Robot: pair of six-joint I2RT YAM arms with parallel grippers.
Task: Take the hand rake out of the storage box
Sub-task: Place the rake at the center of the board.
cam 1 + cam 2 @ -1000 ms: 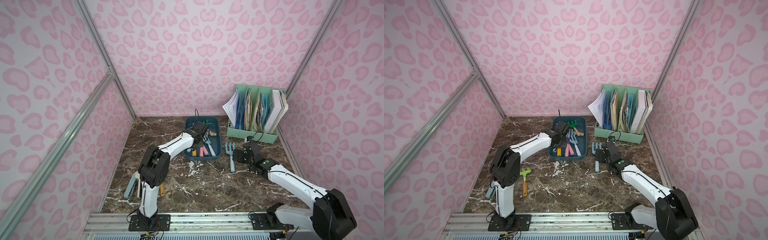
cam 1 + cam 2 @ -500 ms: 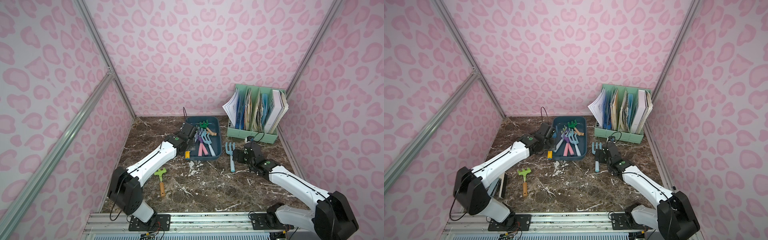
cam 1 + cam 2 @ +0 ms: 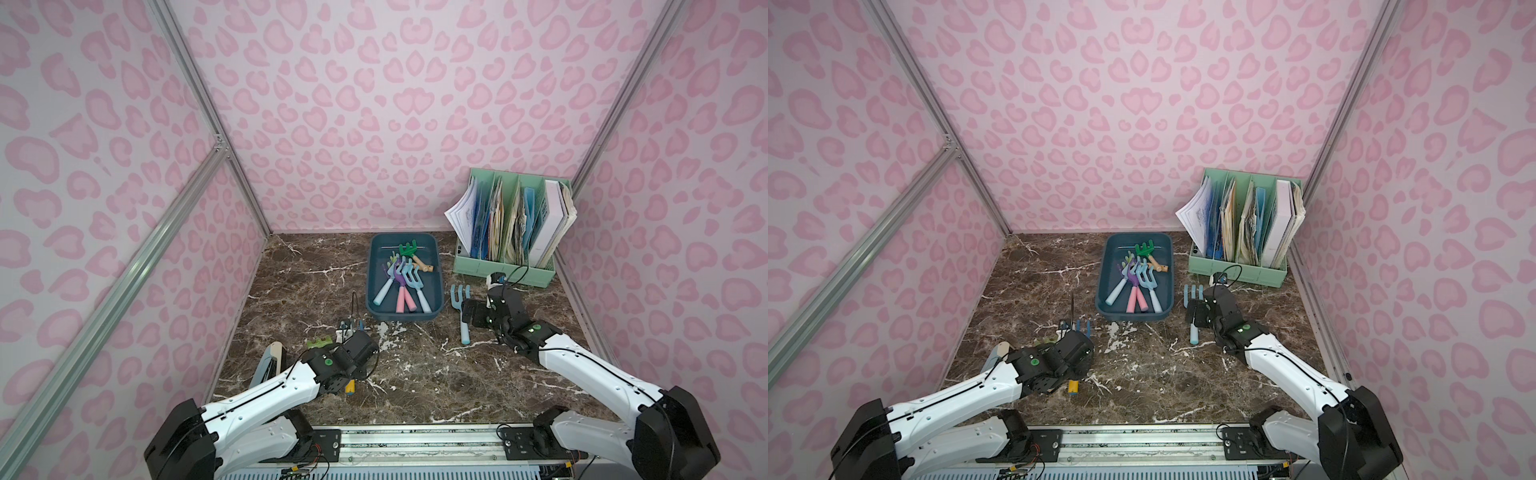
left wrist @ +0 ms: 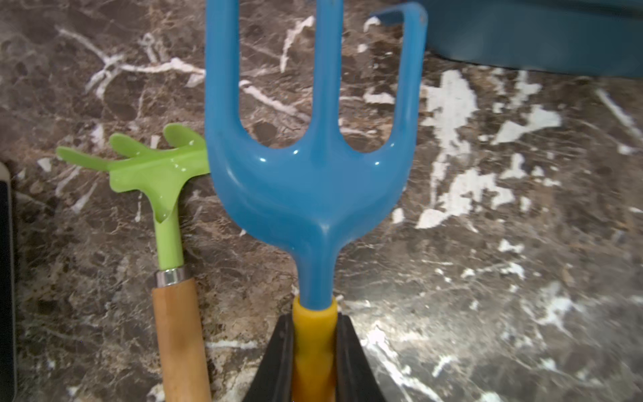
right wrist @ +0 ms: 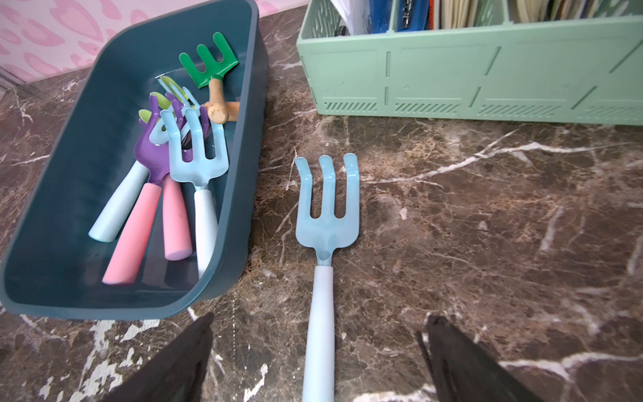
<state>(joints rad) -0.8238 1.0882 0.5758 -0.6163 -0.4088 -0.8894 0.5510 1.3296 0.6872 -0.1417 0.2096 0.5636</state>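
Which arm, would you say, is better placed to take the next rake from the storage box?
Right: the right gripper stands open, gripping nothing, beside the storage box; the left gripper is shut on a blue rake.

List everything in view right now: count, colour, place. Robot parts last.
dark teal shallow plastic storage box: 1, back middle of table.
plastic hand rakes in the box: several overlapping, count unclear; green, purple, light blue heads.
light blue three-tine hand rake: 1, on table beside the box.
lime green hand rake with wooden handle: 1, on table by left arm.
blue three-tine hand rake with yellow handle: 1, held outside the box.
mint-green upright file organizer: 1, back right corner, holding papers.
flat pale-edged item: 1, by left wall; unidentifiable.
brown marble tabletop: 1.
left end effector: shut on the blue rake's yellow handle.
right end effector: open, jaws either side of the light blue rake's handle.
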